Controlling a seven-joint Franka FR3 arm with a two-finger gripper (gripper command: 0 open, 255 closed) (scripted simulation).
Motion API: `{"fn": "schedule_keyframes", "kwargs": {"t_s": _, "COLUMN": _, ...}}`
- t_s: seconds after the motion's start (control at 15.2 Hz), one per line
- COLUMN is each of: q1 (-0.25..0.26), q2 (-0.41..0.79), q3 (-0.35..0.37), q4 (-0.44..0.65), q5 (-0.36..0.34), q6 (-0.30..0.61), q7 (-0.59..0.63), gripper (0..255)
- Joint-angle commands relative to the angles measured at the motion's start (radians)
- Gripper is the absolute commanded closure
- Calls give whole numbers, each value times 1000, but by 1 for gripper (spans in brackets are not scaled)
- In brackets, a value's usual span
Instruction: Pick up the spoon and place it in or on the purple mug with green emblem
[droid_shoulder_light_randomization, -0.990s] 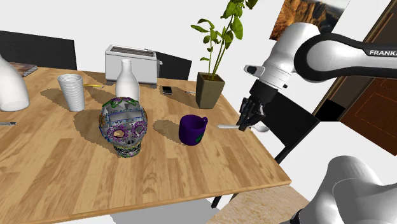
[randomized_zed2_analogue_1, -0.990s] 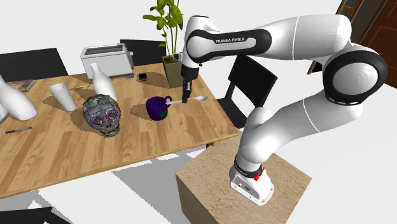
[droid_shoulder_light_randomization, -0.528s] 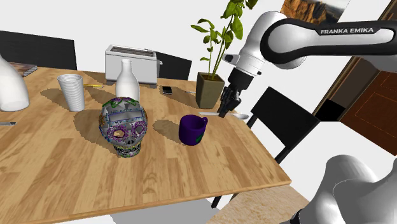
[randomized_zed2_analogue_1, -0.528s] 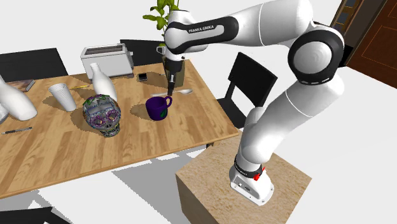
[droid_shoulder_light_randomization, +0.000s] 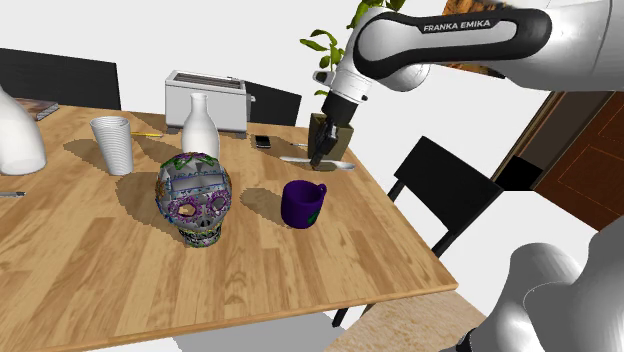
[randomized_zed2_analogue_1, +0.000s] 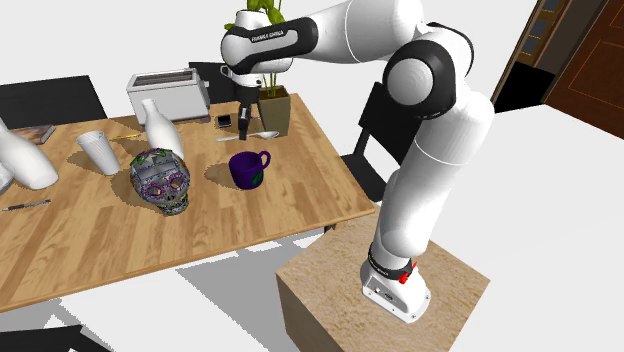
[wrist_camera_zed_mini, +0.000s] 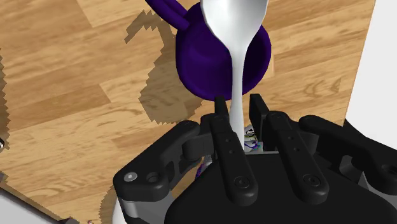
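Over the wooden table (droid_shoulder_light_randomization: 90, 260), I have the gripper (droid_shoulder_light_randomization: 320, 156) pinched narrow on the handle of the white spoon (droid_shoulder_light_randomization: 340, 164). It hangs in the air between the purple mug (droid_shoulder_light_randomization: 300, 205) and the potted plant (droid_shoulder_light_randomization: 344, 135). A skull (droid_shoulder_light_randomization: 194, 198), toaster (droid_shoulder_light_randomization: 205, 98) and white vase (droid_shoulder_light_randomization: 200, 125) stand further along. A black chair (droid_shoulder_light_randomization: 445, 195) sits at the table's edge.

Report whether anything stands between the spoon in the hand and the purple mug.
Nothing visible does. The hand, shut on the spoon, hangs above the table close to the mug, with only air and bare wood between them. The plant pot and the skull stand off that line.
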Motion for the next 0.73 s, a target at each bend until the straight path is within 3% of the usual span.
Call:
{"fn": "schedule_keyframes", "kwargs": {"t_s": 0.0, "q1": 0, "q2": 30, "q3": -4, "q4": 10, "q5": 12, "q6": 16, "q7": -13, "gripper": 255}}
{"fn": "schedule_keyframes", "kwargs": {"t_s": 0.66, "q1": 2, "q2": 63, "q3": -7, "q4": -89, "q5": 40, "q6": 141, "q7": -55, "gripper": 255}}
